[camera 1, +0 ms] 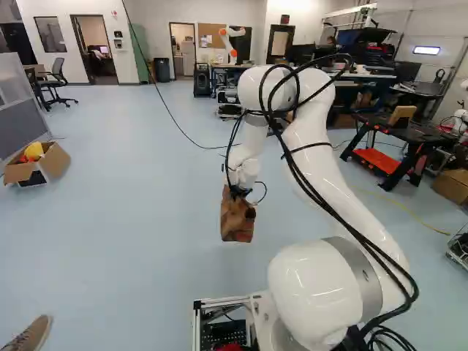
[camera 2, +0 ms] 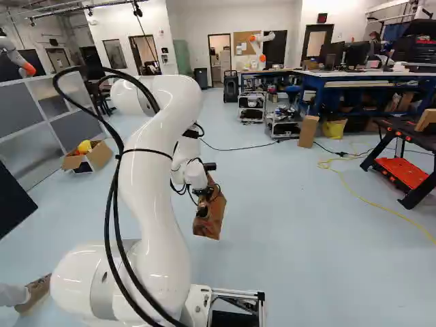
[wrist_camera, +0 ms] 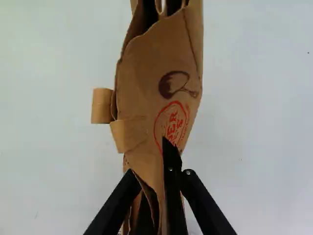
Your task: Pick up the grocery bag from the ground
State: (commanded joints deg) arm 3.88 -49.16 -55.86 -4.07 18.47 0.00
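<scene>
Going left to right across the left base view, an open cardboard box [camera 1: 56, 162] holding something yellow [camera 1: 34, 151] sits well left of the brown grocery bag [camera 1: 238, 225]. Directly above the bag is the gripper [camera 1: 240, 191], its two fingers pinching the bag's paper. The white arm [camera 1: 322, 161] stands right of the bag; well past it, farther right, is a black table [camera 1: 409, 130] with a red shelf [camera 1: 376, 161].

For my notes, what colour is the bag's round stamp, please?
The stamp is red, clearest in the wrist view.
</scene>
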